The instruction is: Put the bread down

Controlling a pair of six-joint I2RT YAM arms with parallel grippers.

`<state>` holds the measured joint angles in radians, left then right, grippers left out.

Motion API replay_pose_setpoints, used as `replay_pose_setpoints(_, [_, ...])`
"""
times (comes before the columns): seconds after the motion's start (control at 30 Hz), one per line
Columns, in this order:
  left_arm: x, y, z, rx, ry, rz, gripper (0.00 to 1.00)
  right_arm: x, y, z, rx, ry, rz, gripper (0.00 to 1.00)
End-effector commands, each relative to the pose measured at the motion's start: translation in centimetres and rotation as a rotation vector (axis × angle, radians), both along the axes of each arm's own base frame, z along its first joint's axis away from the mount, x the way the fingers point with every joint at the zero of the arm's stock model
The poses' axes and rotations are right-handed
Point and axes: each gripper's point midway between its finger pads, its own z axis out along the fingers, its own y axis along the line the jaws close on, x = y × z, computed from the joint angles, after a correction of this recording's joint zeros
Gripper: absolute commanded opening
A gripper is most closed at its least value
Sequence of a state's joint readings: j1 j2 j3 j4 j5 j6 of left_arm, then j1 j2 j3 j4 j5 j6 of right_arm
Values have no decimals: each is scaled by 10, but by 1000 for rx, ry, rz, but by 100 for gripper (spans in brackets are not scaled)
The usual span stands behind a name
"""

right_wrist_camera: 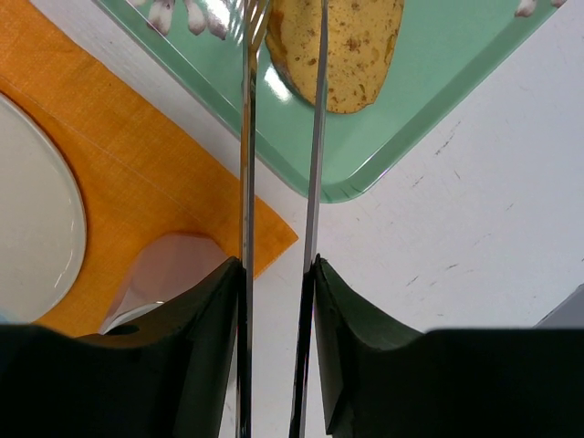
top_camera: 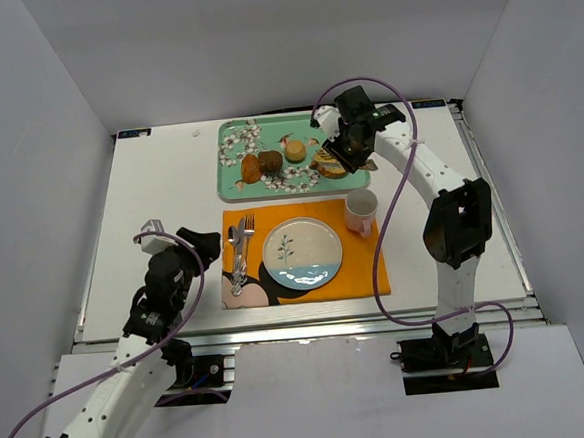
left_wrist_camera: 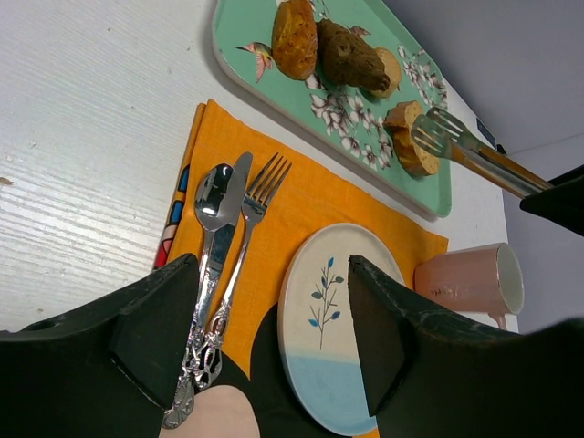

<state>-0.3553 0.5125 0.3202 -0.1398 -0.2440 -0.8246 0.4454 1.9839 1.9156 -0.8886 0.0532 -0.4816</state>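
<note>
The bread (top_camera: 330, 164) is a golden-brown slice lying at the right end of the green tray (top_camera: 234, 175). It also shows in the right wrist view (right_wrist_camera: 347, 46) and the left wrist view (left_wrist_camera: 406, 137). My right gripper (top_camera: 352, 143) (right_wrist_camera: 274, 265) is shut on metal tongs (right_wrist_camera: 246, 164). The tongs' tips (left_wrist_camera: 436, 135) reach the bread, one arm over it and one at its edge; I cannot tell if they clamp it. My left gripper (top_camera: 209, 247) (left_wrist_camera: 272, 269) is open and empty, hovering over the table just left of the orange placemat (top_camera: 361, 272).
A round plate (top_camera: 302, 253) with a blue band sits on the placemat. A pink mug (top_camera: 361, 212) stands at the mat's right edge, just in front of the tray. Two dark rolls (top_camera: 260, 165) and a small pale bun (top_camera: 295, 151) lie on the tray.
</note>
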Motion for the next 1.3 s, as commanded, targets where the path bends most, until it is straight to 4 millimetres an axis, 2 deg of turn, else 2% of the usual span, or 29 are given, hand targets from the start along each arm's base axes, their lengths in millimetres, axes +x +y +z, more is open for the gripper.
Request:
replay_pose_setpoints(0.0, [3, -1, 2, -6, -13, -2, 76, 12, 6, 13, 18, -49, 7, 42])
replay_pose_setpoints(0.93, [4, -2, 0, -4, -6, -2, 76, 4, 1, -19, -22, 41, -7, 43])
replay_pose_setpoints(1.17, [3, -1, 1, -4, -6, 1, 76, 5, 0, -25, -22, 63, -13, 37])
replay_pose_setpoints(1.27, [3, 0, 2, -3, -5, 4, 76, 5, 1, -25, -19, 64, -8, 30])
